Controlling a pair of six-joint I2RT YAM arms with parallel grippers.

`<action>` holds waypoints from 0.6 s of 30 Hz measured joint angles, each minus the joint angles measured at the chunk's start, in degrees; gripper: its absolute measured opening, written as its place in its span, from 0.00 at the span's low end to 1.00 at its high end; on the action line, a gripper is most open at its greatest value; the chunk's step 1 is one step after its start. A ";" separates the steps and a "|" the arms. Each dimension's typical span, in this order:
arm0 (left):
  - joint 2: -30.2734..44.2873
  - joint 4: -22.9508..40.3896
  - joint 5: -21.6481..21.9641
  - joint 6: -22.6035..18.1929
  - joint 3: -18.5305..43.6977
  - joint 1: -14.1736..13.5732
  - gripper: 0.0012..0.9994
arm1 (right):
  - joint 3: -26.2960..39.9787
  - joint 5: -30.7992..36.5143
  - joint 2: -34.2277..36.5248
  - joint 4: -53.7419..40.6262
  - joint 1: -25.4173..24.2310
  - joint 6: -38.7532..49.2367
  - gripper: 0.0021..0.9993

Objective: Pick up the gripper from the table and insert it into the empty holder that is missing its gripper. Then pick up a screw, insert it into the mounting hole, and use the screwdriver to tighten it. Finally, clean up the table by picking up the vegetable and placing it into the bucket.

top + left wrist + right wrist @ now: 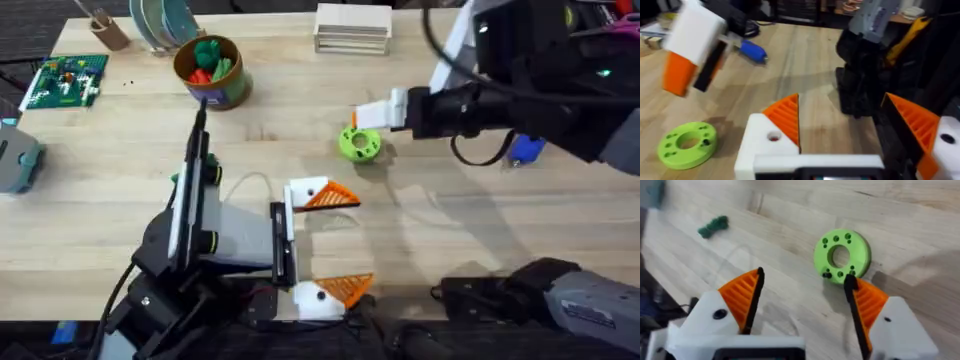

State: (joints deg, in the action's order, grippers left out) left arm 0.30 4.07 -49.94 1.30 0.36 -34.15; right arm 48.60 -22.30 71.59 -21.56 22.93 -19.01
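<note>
The right gripper (802, 305), jaws spread and empty, is held over the green holed disc (842, 256). The disc may be grasped instead of the vegetable (713, 226), lying well apart. The left gripper (335, 240) is open.

Overhead looks down; both close wrist views share the green disc (359, 143).
</note>
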 joint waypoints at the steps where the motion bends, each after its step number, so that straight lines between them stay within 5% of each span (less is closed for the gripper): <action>1: 0.00 -0.04 0.74 -0.02 0.00 0.00 0.99 | 0.00 1.11 -0.02 -0.50 0.96 1.00 0.99; 18: 0.01 -0.75 9.44 -0.02 0.00 0.00 0.99 | 0.00 9.25 1.49 -2.46 3.48 7.75 0.99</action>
State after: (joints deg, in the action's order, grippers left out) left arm 0.30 3.32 -40.51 1.28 0.36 -34.15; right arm 48.60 -13.05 73.08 -24.02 26.41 -11.25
